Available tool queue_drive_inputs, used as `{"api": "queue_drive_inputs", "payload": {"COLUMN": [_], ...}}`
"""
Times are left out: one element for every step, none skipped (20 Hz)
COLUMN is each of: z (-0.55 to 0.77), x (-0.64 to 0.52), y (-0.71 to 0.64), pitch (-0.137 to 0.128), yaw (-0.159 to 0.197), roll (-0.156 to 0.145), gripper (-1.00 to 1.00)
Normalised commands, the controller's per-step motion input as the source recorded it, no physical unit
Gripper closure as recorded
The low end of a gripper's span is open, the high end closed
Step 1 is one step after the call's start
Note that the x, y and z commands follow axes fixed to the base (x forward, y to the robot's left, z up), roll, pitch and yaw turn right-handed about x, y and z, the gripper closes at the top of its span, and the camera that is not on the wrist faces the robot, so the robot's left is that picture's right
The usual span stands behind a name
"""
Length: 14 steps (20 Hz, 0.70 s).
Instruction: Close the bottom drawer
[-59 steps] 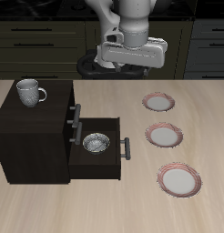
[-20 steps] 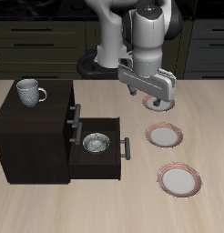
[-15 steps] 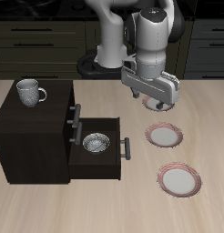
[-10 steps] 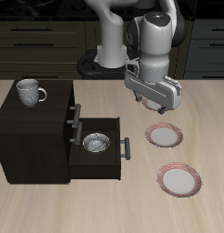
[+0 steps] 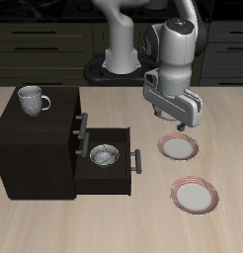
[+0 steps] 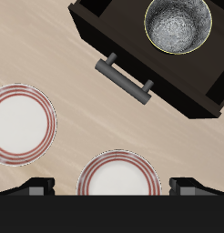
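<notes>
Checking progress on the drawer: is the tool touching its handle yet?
Apart. The wrist view shows bare table between the tool and the bottom drawer handle; the exterior view shows it hanging above a plate.

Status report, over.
End effector open, empty, above the middle plate. Bottom drawer open, metal bowl inside. Nothing blocking its handle.

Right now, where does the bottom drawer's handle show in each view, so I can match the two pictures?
Exterior view: the handle is the grey bar on the front of the open bottom drawer, facing the plates.
Wrist view: the handle runs slantwise across the drawer's dark front, between the bowl and the plates.
Shared landmark: the metal bowl inside the drawer, just behind the handle in both views.
</notes>
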Motion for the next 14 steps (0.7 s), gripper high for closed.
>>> {"api": "queue_drive_inputs", "payload": {"z": [0.02,0.08,-0.01,-0.06,-0.10,-0.12,-0.08,-0.08,-0.08,-0.12,-0.24,-0.18,-0.40,0.01], "x": [0.05,0.09,0.03,0.12,0.18,0.14,0.13,0.15,0.15,0.14,0.27,0.18,0.40,-0.04], "y": [0.10,0.36,0.04,0.16,0.14,0.03,0.02,0.06,-0.02,-0.08,-0.02,-0.12,-0.18,-0.04], "pitch": [-0.060,-0.242,-0.076,-0.025,-0.030,0.033,0.025,-0.021,-0.029,-0.024,0.046,0.009,0.036,0.000], "yaw": [-0.094,-0.213,-0.006,-0.130,-0.132,-0.031,-0.047,-0.036,-0.028,-0.058,-0.051,0.027,-0.041,0.000], "roll": [0.011,0.066,-0.037,0.069,0.065,0.019,-0.026,0.003,-0.011,-0.005,-0.018,-0.009,-0.049,0.000], "gripper": [-1.00,-1.00,-1.00,-1.00,-1.00,-1.00,-1.00,-1.00,-1.00,-1.00,-1.00,-1.00,-1.00,-1.00]}}
